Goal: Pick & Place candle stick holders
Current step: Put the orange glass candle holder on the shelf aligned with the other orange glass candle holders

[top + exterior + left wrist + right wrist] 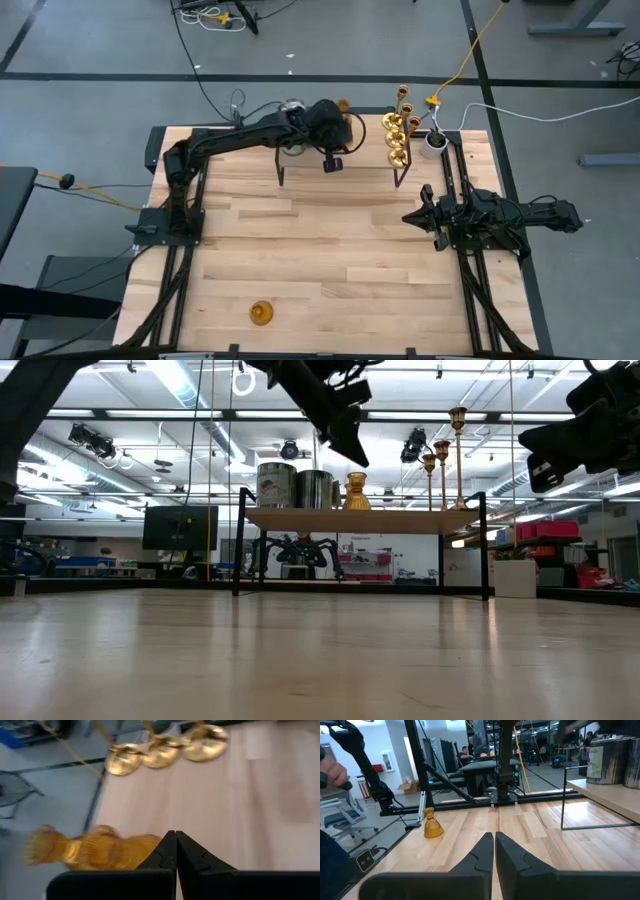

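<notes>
- A pale wooden table [330, 260] is filling the frame, a raised shelf [360, 517] running along its top edge.
- Lower left, a lone amber-orange bell-shaped glass holder [262, 313] is standing upright, well apart from both arms.
- Upper centre, the left gripper [333, 163] is hovering clenched around a second amber glass holder by the shelf.
- Three shiny brass stemmed holders [397, 136] are standing upper right.
- At right, the right gripper [422, 215] is waiting clenched and empty; its wrist view is showing the lone holder ahead.
</notes>
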Controlling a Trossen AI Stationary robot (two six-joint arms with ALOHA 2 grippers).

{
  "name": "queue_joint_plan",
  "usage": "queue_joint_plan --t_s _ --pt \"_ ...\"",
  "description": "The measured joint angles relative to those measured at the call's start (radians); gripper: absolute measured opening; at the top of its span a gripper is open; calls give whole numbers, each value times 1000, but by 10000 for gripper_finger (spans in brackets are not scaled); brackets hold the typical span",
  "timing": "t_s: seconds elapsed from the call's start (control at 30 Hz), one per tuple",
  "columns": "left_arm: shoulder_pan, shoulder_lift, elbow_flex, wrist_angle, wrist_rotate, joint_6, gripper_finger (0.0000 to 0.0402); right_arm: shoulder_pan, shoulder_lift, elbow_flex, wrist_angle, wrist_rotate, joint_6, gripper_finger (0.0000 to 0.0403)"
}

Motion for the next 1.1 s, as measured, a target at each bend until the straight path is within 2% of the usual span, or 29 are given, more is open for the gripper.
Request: queue_joint_plan --t_s 0.23,0.5,0.8,0.9,1.1 --pt "-33 -50 0 -97 71 -32 2 0 0 0 0 0 0 20" --pt "-77 -98 0 -221 80 -59 2 0 0 0 0 0 0 20" --pt "-133 -134 -4 -332 140 -57 2 0 0 0 0 0 0 20" --pt "-151 -171 -60 -332 139 -61 2 0 0 0 0 0 0 20" --pt "-207 -293 -247 -316 138 -85 2 0 0 0 0 0 0 20"
